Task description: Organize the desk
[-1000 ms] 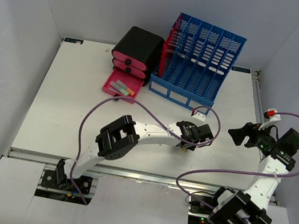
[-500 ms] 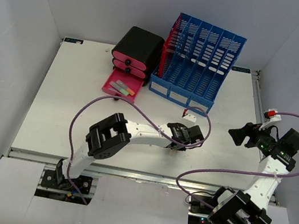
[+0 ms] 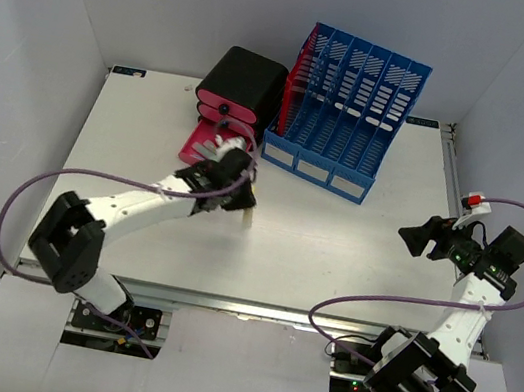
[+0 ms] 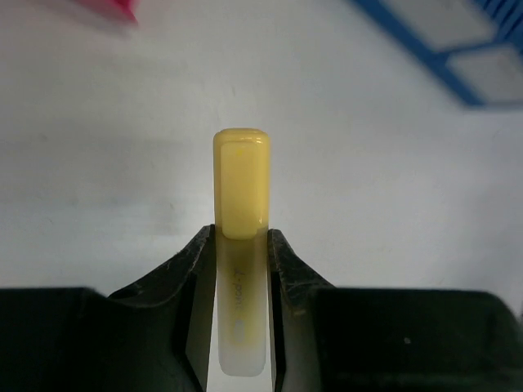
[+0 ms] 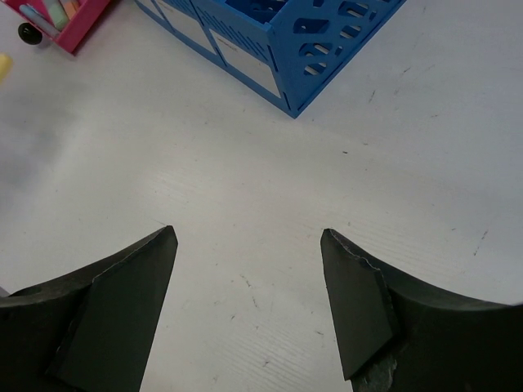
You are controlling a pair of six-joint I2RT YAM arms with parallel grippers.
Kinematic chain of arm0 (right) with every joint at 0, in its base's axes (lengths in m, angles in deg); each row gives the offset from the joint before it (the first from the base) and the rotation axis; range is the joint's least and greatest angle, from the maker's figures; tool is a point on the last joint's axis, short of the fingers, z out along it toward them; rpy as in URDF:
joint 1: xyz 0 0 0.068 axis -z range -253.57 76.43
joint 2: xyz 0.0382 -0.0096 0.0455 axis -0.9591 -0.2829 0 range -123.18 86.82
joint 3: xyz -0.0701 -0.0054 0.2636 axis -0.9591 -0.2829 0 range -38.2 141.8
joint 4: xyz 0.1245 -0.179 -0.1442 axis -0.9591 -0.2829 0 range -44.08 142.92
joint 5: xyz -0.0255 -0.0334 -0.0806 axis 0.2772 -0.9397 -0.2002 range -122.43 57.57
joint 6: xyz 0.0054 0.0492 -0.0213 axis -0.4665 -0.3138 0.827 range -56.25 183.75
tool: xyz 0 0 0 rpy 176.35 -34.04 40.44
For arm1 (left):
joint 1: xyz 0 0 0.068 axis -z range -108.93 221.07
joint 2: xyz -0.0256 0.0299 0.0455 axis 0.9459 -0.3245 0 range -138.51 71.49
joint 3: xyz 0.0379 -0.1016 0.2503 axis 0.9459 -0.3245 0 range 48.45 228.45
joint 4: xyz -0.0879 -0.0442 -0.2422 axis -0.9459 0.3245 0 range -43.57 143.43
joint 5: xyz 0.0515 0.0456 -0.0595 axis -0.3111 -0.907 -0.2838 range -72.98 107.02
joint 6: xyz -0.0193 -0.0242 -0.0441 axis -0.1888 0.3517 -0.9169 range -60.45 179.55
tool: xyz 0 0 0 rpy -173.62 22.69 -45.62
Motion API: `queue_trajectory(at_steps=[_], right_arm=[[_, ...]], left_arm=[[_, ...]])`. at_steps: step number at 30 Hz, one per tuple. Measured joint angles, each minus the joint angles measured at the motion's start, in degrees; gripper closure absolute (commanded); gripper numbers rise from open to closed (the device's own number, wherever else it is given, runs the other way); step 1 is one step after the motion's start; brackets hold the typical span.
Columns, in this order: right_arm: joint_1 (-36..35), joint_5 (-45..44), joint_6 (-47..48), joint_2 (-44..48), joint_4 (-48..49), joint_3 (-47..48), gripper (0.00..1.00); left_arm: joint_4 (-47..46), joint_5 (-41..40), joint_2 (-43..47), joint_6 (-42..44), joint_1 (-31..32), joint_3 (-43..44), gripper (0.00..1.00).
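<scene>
Left tool point(image 4: 242, 237) is closed narrow on a marker point(image 4: 241, 184), gripping the pale barrel just behind the yellow cap, which juts out past the fingertips. In the top view this tool point(image 3: 228, 185) hangs over the left-centre of the desk point(image 3: 332, 259), just in front of the pink drawer point(image 5: 82, 28) pulled out from the black and pink drawer unit point(image 3: 243, 86) at the back. The drawer already holds a few small pens or the like.

The desk itself is the wide white top under both arms. It is rigid and fixed, nothing to grasp, so the handling falls on the loose items. The marker looks light and stiff, with a smooth plastic skin that could slide or swivel between the pads. A hold on the barrel, close to the middle, seems the sound place, since the rounded cap would offer less purchase. It is not fragile, so I judge a short drop into the drawer would do no harm.

Next to the drawer unit stands the blue rack point(image 3: 348, 110), its slots apparently empty.

At the right side, the right tool point(image 3: 415, 238) hovers above the desk with its jaws wide apart and nothing between them.
</scene>
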Motion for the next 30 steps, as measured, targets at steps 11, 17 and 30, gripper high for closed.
queue_trajectory(at_steps=[11,17,30], right_arm=[[0.1,0.1,0.0,0.0,0.0,0.0,0.22],[0.1,0.1,0.0,0.0,0.0,0.0,0.22],[0.1,0.0,0.2,-0.1,0.0,-0.1,0.21]], left_arm=[[-19.9,17.6,-2.1,-13.9,-28.6,-3.4,0.9],[-21.7,20.5,-17.2,-20.4,-31.5,5.4,0.89],[-18.8,21.9,-32.5,-23.5,-33.3,20.9,0.02]])
